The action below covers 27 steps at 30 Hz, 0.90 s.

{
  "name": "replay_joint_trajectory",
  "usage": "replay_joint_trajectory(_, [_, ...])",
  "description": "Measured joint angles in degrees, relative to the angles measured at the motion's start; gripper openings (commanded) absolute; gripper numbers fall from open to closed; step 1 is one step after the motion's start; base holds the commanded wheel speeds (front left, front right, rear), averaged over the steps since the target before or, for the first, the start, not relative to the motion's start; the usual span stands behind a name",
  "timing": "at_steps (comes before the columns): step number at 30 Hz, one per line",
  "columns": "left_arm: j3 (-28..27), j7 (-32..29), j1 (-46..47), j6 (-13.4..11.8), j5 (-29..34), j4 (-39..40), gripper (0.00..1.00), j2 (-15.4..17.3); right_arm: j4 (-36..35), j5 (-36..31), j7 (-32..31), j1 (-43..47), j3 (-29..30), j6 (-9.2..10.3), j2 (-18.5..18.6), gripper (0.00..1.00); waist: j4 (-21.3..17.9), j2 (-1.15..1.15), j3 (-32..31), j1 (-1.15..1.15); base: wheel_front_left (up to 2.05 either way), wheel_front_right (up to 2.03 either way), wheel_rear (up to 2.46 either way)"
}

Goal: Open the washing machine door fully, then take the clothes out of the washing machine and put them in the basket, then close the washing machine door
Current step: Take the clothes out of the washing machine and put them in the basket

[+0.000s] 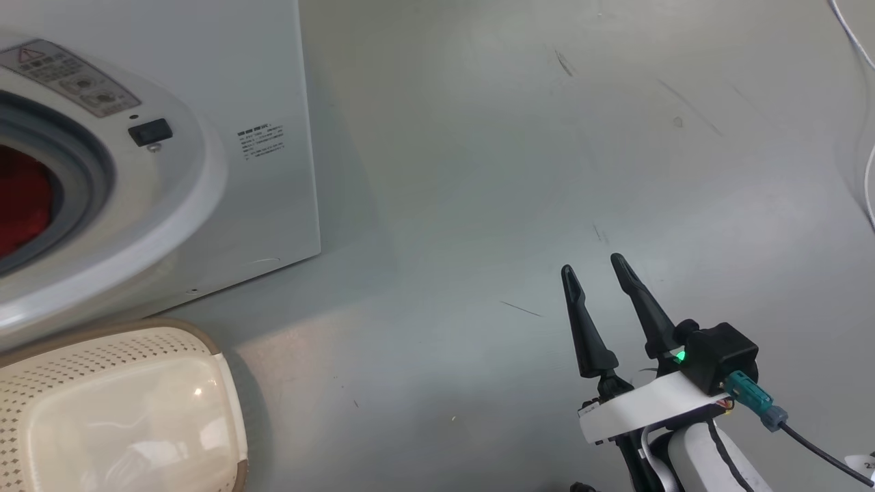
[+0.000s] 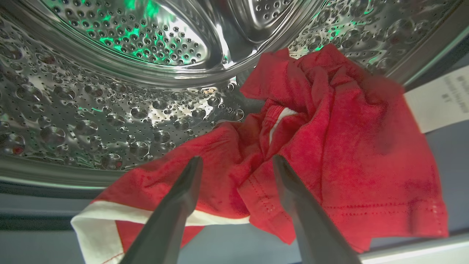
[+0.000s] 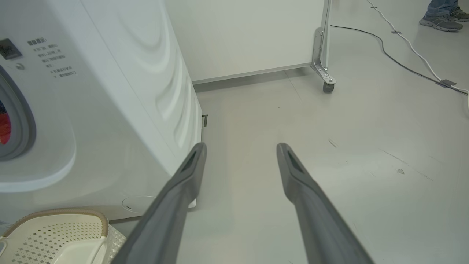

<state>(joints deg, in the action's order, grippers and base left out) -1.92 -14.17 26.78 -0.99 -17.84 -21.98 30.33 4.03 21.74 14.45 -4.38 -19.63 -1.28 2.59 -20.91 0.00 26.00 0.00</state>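
The red clothes (image 2: 329, 146) with a white cloth edge lie at the mouth of the washing machine's steel drum (image 2: 110, 91), partly draped over the gasket. My left gripper (image 2: 236, 159) is open just in front of them, one finger on each side of a red fold. The washing machine (image 1: 225, 137) stands at the left of the head view, red clothes (image 1: 20, 198) showing in its opening. Its door is out of view. The cream basket (image 1: 116, 403) sits on the floor below the opening. My right gripper (image 1: 595, 266) hovers open over bare floor to the right.
A wheeled white partition (image 3: 324, 55) stands behind the machine. Cables (image 3: 403, 55) run across the floor at the far right, where a person's shoes (image 3: 441, 20) show. The grey floor (image 1: 513, 171) spreads to the machine's right.
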Motion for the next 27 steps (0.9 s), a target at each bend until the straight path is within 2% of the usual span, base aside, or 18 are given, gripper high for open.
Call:
replay_joint_trajectory(11, [-0.5,-3.0,4.6,-0.8,1.8,-5.7,1.0,3.6,-0.4,2.0,0.0,-1.1,-2.5,1.45,-0.1,1.0,-2.8,0.0,3.3,0.0,0.0,0.0,0.0])
replay_joint_trajectory(27, [-0.9,-7.9,10.3,-1.8,2.3,-12.4,1.0,5.1,-0.6,2.9,0.0,-2.1,-4.1,3.22,-0.1,1.0,-3.6,0.0,4.9,0.0,0.0,0.0,0.0])
